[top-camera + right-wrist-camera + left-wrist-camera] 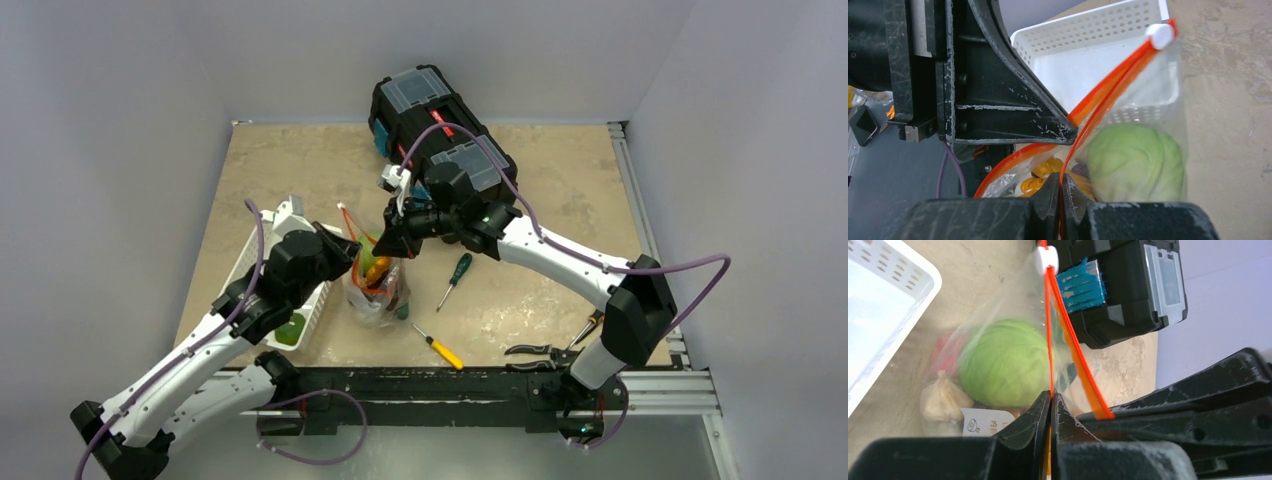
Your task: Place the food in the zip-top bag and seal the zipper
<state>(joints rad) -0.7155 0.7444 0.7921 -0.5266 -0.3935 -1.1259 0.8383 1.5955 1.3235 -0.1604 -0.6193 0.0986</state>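
At the left of the table (560, 190) you have the white basket (247, 262), with a green round fruit (290, 330) lying in its near end.

Just right of the basket, your left tool (347, 252) (1051, 396) has its jaws pressed together, with no gap showing. They pinch one lip of the zipper (1049, 335) partway along, away from the white tab (1046, 259).

The zip-top bag (378, 298) stands on the table between the two tools, its mouth held up. Through the clear plastic you can see the cabbage (1003, 362) (1133, 160), a head of garlic (940, 400) low beside it, the white label (985, 422) and orange carrots (378, 268).

Your right tool (392, 240) (1060, 177) is likewise closed tight, and it clamps the other lip of the zipper (1118, 75). The two orange-red lips meet at the tab (1160, 35) and spread apart toward the tools, so the mouth is not sealed.

Behind the right tool sits the black toolbox (430, 120). Further right on the table lie a green-handled screwdriver (458, 268), a yellow-handled screwdriver (442, 350) and pliers (535, 350), all apart from the bag.
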